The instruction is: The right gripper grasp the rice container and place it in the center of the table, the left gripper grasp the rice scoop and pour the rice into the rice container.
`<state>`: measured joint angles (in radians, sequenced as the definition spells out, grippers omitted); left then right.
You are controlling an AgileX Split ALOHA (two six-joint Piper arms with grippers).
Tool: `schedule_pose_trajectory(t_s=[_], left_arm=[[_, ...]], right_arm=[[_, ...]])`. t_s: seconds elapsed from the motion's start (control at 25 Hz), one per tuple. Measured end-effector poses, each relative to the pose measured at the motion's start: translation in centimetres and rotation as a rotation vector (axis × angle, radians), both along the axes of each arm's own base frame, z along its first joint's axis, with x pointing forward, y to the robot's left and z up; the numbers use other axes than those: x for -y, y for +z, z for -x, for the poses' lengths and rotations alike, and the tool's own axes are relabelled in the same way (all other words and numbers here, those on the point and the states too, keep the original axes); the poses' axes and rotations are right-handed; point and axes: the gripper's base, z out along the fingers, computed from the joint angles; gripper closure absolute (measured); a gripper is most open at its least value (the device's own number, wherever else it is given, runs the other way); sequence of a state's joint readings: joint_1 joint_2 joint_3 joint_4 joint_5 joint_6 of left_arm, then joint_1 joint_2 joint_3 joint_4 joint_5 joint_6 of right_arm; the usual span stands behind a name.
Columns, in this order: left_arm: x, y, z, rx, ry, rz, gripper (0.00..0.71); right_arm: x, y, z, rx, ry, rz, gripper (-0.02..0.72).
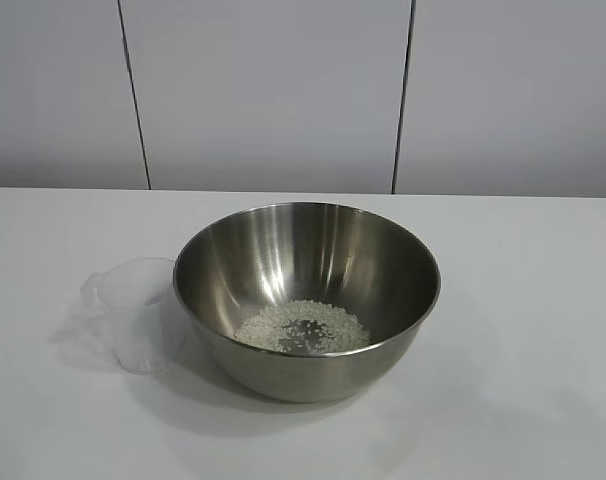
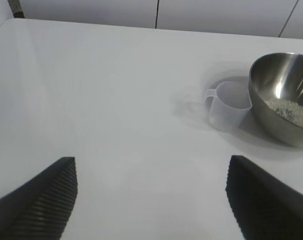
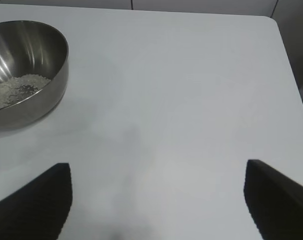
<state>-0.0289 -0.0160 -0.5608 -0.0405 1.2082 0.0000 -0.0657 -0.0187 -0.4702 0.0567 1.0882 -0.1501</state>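
Observation:
The rice container (image 1: 307, 295), a shiny steel bowl, stands in the middle of the white table (image 1: 523, 330) with a small pile of rice (image 1: 301, 328) on its bottom. The rice scoop (image 1: 135, 312), a clear plastic cup with a side handle, stands upright and looks empty, touching or nearly touching the bowl's left side. Neither arm shows in the exterior view. My left gripper (image 2: 151, 195) hangs open over bare table, well short of the scoop (image 2: 229, 106) and the bowl (image 2: 284, 97). Open too, my right gripper (image 3: 158, 197) is away from the bowl (image 3: 26, 70), with nothing between its fingers.
A pale panelled wall (image 1: 273, 90) runs behind the table's far edge. The table's rounded corner (image 3: 271, 22) and side edge show in the right wrist view.

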Motion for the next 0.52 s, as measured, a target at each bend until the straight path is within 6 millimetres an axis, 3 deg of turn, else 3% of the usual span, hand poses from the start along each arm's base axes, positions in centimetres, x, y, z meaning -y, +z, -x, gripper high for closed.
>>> schedule_pose_trajectory(t_s=[0.08,0.52], left_arm=[[-0.1,-1.0,-0.4,-0.045,0.010,-0.016,0.119],[-0.4,-1.6,-1.3,-0.007,0.030,-0.040,0.119]], right_arm=[[0.0,0.0,0.0,0.000,0.000,0.000,0.064],[0.0,0.0,0.0,0.000,0.001,-0.001,0.064]])
